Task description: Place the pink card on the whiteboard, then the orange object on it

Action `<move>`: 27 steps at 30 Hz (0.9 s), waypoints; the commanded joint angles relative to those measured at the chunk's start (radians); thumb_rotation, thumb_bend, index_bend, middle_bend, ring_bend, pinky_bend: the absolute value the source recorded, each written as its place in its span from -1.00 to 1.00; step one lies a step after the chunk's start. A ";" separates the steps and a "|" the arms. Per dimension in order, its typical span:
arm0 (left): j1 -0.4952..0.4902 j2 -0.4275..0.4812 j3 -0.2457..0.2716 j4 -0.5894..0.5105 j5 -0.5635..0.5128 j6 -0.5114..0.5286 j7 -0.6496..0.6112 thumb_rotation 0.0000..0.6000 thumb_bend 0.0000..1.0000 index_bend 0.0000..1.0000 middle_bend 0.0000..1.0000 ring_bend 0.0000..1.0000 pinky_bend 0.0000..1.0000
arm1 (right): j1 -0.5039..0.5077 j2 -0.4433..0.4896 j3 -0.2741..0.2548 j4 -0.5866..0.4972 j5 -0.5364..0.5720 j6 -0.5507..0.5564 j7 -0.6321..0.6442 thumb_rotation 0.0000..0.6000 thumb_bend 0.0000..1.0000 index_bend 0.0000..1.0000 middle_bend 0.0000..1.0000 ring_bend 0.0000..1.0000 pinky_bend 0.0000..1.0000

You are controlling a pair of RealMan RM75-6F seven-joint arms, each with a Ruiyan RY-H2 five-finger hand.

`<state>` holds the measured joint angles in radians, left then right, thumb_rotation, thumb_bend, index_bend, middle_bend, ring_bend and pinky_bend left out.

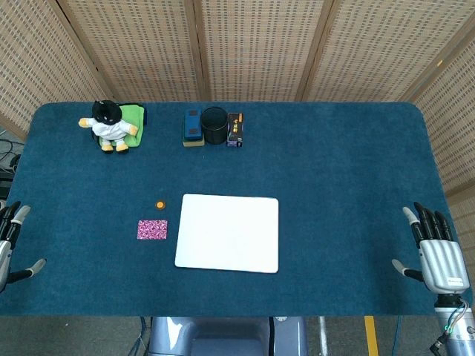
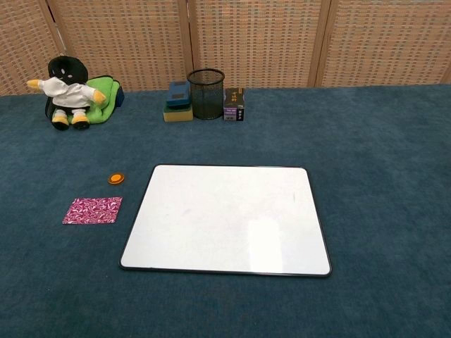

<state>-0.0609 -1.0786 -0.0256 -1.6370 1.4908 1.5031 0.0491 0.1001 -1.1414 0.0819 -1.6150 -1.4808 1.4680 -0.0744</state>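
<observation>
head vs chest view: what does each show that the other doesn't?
Head view only: the left hand and right hand, both open at the table's side edges, holding nothing. Chest view only: nothing extra, just a closer look at the whiteboard. Both: pink card, orange object, the whiteboard, the plush toy, the black mesh cup.

Both hands sit way out at the sides, only visible from the head view. Left hand [image 1: 10, 245] is at the left edge, fingers spread, holding nothing. Right hand [image 1: 436, 252] is at the right edge, palm down, fingers apart, also holding nothing.
</observation>
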 commanded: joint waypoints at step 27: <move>-0.341 -0.220 -0.085 0.014 -0.259 -0.537 0.150 1.00 -0.65 -0.54 -1.00 -1.00 -1.00 | 0.004 0.005 -0.007 0.007 -0.017 -0.005 0.028 1.00 -1.00 -1.00 -1.00 -1.00 -1.00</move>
<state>-0.3545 -1.2367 -0.0811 -1.6374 1.3002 1.0075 0.1352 0.1033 -1.1367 0.0768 -1.6103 -1.4948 1.4632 -0.0487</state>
